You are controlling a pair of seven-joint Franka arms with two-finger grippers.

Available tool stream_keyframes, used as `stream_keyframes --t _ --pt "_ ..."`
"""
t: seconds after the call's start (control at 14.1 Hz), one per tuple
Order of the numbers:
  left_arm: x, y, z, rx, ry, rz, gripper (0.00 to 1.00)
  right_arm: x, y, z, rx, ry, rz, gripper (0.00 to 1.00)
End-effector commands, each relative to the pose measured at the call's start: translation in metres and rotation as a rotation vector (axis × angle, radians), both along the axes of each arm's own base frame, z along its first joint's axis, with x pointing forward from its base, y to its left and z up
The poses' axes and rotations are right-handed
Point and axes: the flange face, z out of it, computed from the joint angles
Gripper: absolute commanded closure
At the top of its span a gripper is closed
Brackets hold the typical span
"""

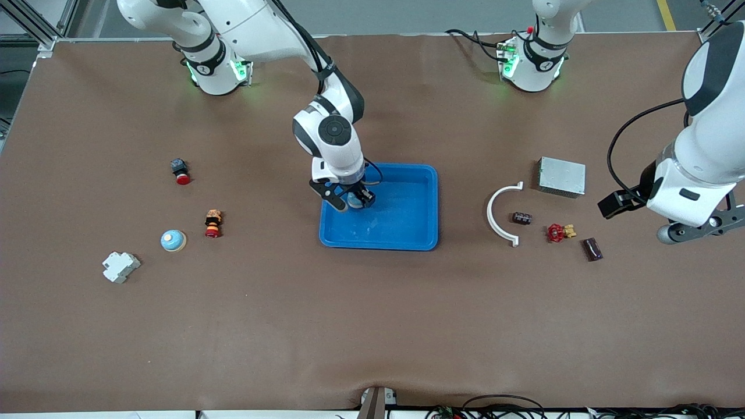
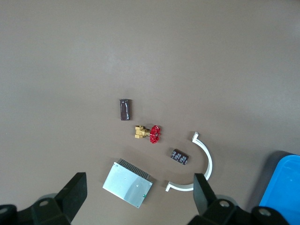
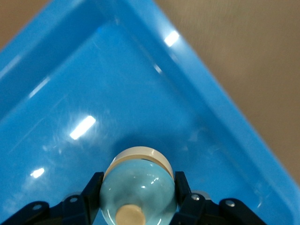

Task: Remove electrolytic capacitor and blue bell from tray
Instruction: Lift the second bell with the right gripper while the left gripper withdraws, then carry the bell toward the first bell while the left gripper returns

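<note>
My right gripper (image 1: 349, 198) is shut on a light blue bell (image 1: 354, 201) with a beige button, low inside the blue tray (image 1: 407, 238), by the tray wall at the right arm's end. In the right wrist view the fingers (image 3: 92, 190) clamp the bell's dome (image 3: 138, 180) from both sides over the tray (image 3: 70, 84). A small black capacitor (image 1: 522, 217) with pale markings lies on the table beside a white curved bracket (image 1: 499, 214); it also shows in the left wrist view (image 2: 179, 156). My left gripper (image 1: 692, 230) is open and empty, up over the table at the left arm's end (image 2: 136, 201).
Near the capacitor lie a red-handled brass valve (image 1: 560, 232), a dark brown cylinder (image 1: 592, 249) and a silver box (image 1: 561, 176). Toward the right arm's end lie a second blue bell (image 1: 173, 240), a white block (image 1: 120, 266), a red-and-orange part (image 1: 213, 224) and a red button (image 1: 180, 171).
</note>
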Motion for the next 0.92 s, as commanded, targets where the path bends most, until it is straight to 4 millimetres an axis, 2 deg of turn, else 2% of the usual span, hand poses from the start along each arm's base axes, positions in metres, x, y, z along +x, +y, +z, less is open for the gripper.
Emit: stream_keyframes --t 0.0,0.21,0.35,0.5,0.85 --pt "-0.004 0.006 0.011 -0.058 0.007 0.001 0.00 0.034 -0.030 0.036 -0.015 0.005 0.044 1.00" --pt "-0.002 0.005 0.016 -0.076 -0.017 -0.002 0.00 0.074 -0.090 0.077 -0.031 0.026 0.125 1.00" --pt "-0.002 0.008 0.016 -0.066 -0.018 -0.023 0.00 0.101 -0.142 0.104 -0.035 0.038 0.187 1.00" --pt "-0.005 0.009 0.023 -0.057 -0.029 -0.028 0.00 0.121 -0.193 0.122 -0.038 0.051 0.243 1.00" --pt "-0.020 0.013 0.048 -0.040 -0.054 -0.060 0.00 0.168 -0.353 0.127 -0.027 0.050 0.410 1.00"
